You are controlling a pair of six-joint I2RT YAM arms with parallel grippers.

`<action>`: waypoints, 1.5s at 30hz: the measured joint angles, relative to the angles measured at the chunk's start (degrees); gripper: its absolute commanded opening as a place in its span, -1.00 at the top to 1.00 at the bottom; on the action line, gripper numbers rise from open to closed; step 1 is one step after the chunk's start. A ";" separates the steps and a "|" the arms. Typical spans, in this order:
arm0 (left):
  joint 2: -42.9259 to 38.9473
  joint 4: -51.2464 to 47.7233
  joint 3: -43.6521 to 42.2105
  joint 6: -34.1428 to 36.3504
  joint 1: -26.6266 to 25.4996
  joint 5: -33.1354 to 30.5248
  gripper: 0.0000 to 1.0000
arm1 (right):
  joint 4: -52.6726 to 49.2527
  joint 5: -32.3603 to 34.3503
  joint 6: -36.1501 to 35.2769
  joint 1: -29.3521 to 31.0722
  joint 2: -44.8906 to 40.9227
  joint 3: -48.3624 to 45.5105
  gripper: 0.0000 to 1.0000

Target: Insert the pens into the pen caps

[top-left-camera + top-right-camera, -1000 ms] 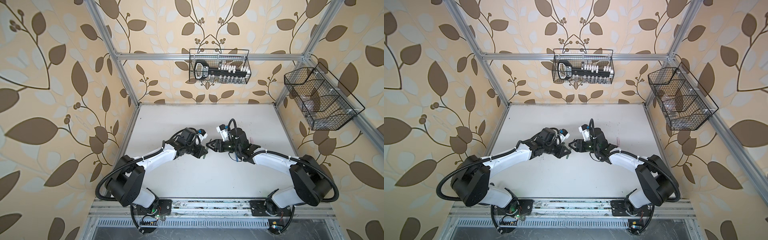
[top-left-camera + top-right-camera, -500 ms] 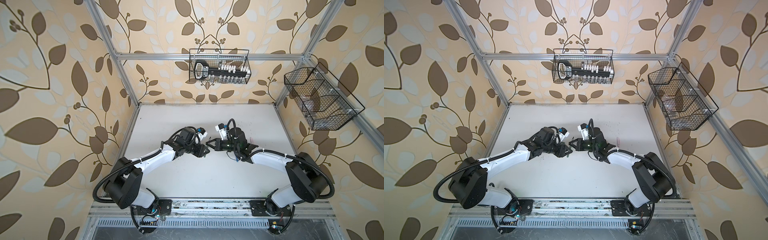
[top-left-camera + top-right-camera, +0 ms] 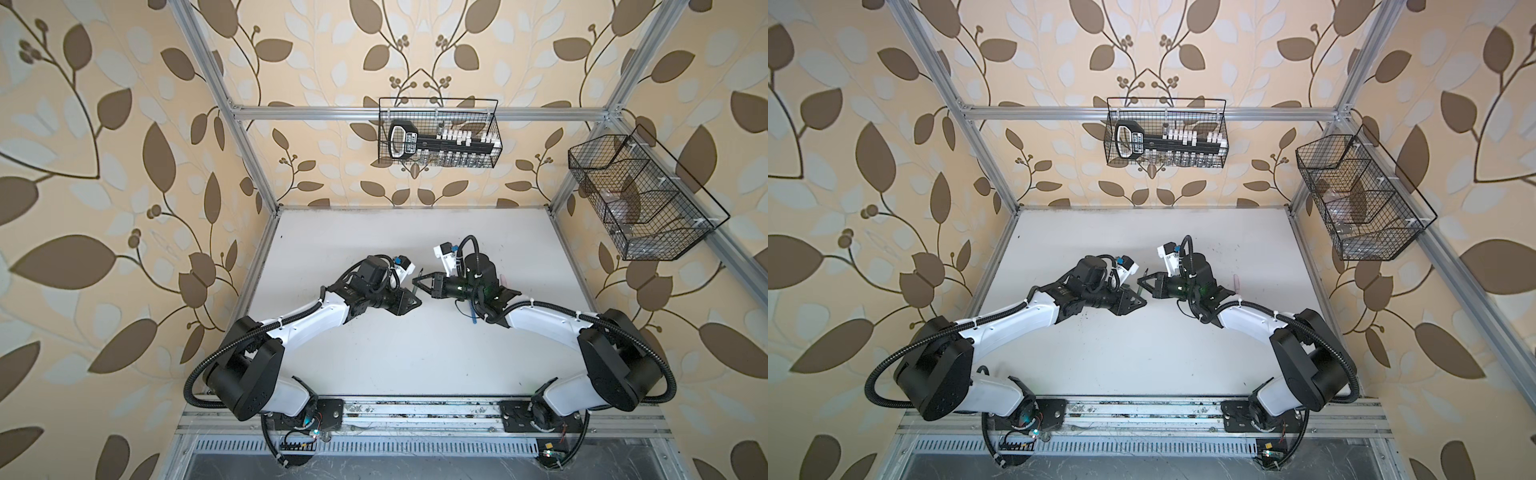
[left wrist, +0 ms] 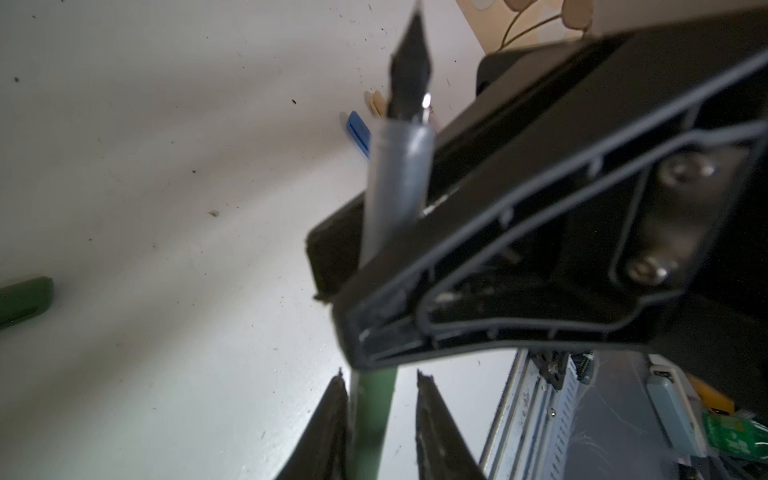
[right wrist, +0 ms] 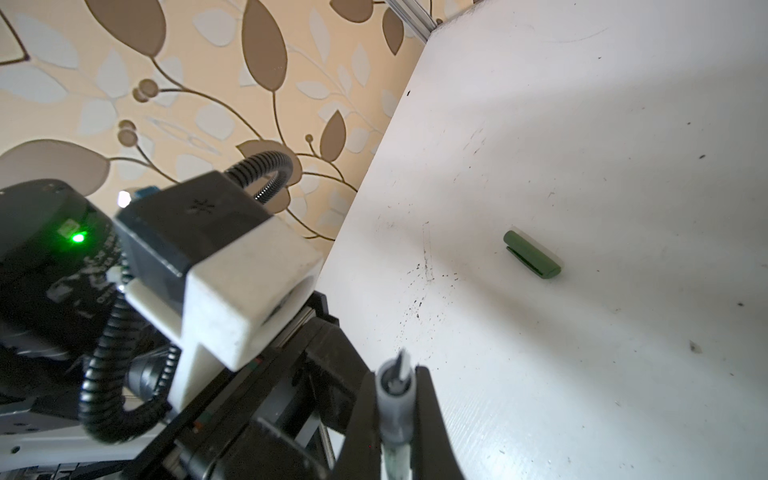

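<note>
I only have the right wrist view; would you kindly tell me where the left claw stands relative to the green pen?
Observer: In the left wrist view the left claw straddles the barrel of the green pen, with a gap on one side.
Operator: Thanks. Are other pens close by?
Observer: In a top view a blue pen lies on the table, partly beneath the right arm.
Operator: Anything else?
Observer: A thin pale pink pen lies on the far side of that arm.
</note>
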 measured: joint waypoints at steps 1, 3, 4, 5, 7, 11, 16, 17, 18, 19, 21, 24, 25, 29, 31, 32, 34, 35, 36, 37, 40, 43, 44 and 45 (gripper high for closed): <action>0.00 -0.09 0.00 0.48 0.00 -0.13 0.79 | 0.13 -0.04 0.00 -0.02 0.00 -0.02 1.00; -0.09 -0.15 0.00 0.72 -0.09 -0.42 0.91 | 0.52 -0.04 0.37 -0.02 0.00 -0.31 1.00; -0.13 -0.31 0.00 1.01 -0.09 -0.55 0.95 | 1.01 -0.02 0.59 -0.02 0.00 -0.63 1.00; -0.17 -0.66 0.00 1.03 -0.09 -0.61 1.00 | 1.31 -0.02 0.79 -0.02 0.00 -0.83 1.00; -0.55 -1.57 0.00 1.31 -0.11 -1.11 1.00 | 1.46 -0.13 1.01 0.00 0.00 -1.01 0.64; -3.13 -5.44 -0.02 2.14 -0.44 -5.22 1.00 | -0.85 1.22 -0.96 0.24 -0.85 -0.85 0.25; -9.20 -11.04 -1.01 1.77 -0.31 -14.23 1.00 | -15.74 7.72 -9.14 0.87 -1.46 8.11 -0.02; -10.88 -12.50 -1.31 1.44 -0.15 -16.31 1.00 | -18.62 8.87 -11.13 0.87 -0.66 11.45 -0.05; -12.50 -13.73 -1.62 1.07 0.04 -18.18 1.00 | -20.85 9.64 -12.85 0.87 0.50 14.62 -0.07; -14.40 -15.02 -2.01 0.63 0.07 -20.20 1.00 | -23.17 10.23 -14.78 0.87 2.19 18.25 -0.07; -18.08 -17.38 -2.86 -0.28 0.07 -23.41 1.00 | -27.89 10.95 -18.21 0.87 7.06 25.62 -0.09; -23.63 -20.33 -4.26 -1.97 0.07 -27.02 1.00 | -33.53 11.06 -21.88 0.96 16.76 35.67 -0.10; -25.64 -21.05 -4.76 -2.60 0.07 -28.20 1.00 | -35.65 10.78 -22.88 1.03 20.35 38.69 -0.10; -31.17 -23.21 -5.84 -4.66 0.07 -31.01 1.00 | -42.58 10.34 -25.79 1.75 33.53 49.07 -0.11; -32.79 -23.52 -6.12 -5.14 0.07 -31.82 1.00 | -45.35 10.27 -26.67 2.27 38.05 52.54 -0.12; -33.51 -23.78 -6.23 -5.25 0.07 -32.15 1.00 | -46.90 10.12 -27.12 2.58 40.15 54.29 -0.12; -34.49 -24.11 -6.32 -5.44 0.07 -32.48 1.00 | -49.16 10.10 -27.80 3.06 43.01 57.27 -0.13; -34.82 -24.26 -6.32 -5.53 0.07 -32.50 1.00 | -50.27 10.10 -28.22 3.28 44.39 58.88 -0.13; -35.01 -24.33 -6.32 -5.55 0.07 -32.48 1.00 | -51.21 10.12 -28.59 3.50 45.53 60.46 -0.13; -35.12 -24.33 -6.32 -5.57 0.07 -32.48 1.00 | -52.15 10.10 -28.96 3.72 46.69 62.10 -0.14; -35.08 -24.37 -6.32 -5.55 0.07 -32.46 1.00 | -53.81 9.99 -29.81 4.39 49.16 65.26 -0.14; -34.99 -24.46 -6.32 -5.55 0.07 -32.46 1.00 | -54.97 9.57 -30.36 5.01 50.31 66.27 -0.14; -34.95 -24.48 -6.32 -5.55 0.07 -32.44 1.00 | -55.45 9.25 -30.56 5.16 50.47 66.27 -0.14; -34.91 -24.48 -6.32 -5.55 0.07 -32.44 1.00 | -55.84 8.90 -30.73 5.27 50.51 66.27 -0.15</action>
